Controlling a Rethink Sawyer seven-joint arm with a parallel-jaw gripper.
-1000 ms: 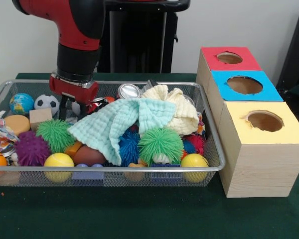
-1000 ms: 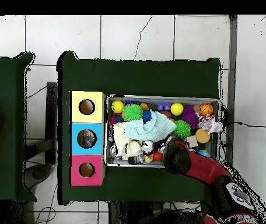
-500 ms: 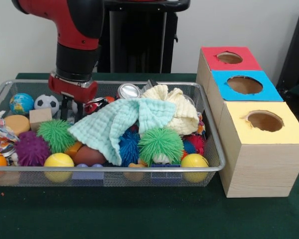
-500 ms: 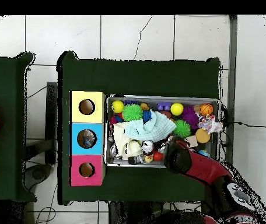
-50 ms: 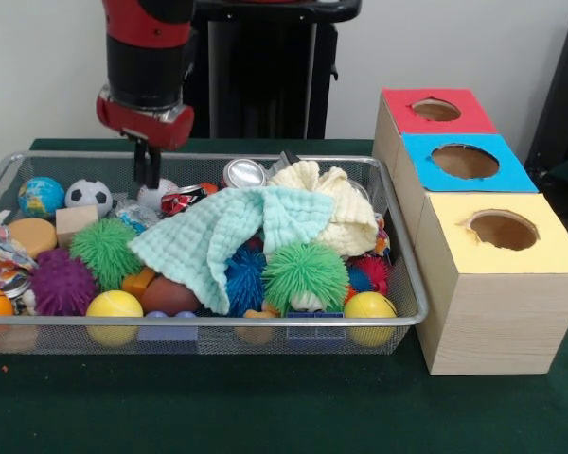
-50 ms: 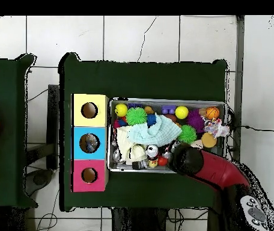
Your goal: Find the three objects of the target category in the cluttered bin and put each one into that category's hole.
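My gripper [image 5: 148, 180] hangs in the back left of the wire bin [image 5: 218, 322]. Its fingers are drawn together and I see nothing held between them. A white ball [image 5: 157, 194] and a crushed red can [image 5: 182, 200] lie right below it. A silver can [image 5: 244, 173] stands at the back of the bin. A mint cloth [image 5: 218, 236] and a cream cloth [image 5: 341, 203] cover the middle. The box at the right has a red hole [image 5: 436, 110], a blue hole [image 5: 465, 161] and a yellow hole [image 5: 503, 230]. In the overhead view the arm [image 6: 214, 171] hides the gripper.
Round the cloths lie a soccer ball [image 5: 87, 195], a globe ball [image 5: 40, 196], a wooden block [image 5: 76, 222], green spiky balls [image 5: 305, 274], a purple spiky ball [image 5: 61, 284] and yellow balls [image 5: 114, 307]. The overhead view shows the box [image 6: 89, 143] left of the bin [image 6: 166, 100].
The gripper has risen a little in the bin's back left corner and its fingers, spread before, have come together. The bin's contents look the same.
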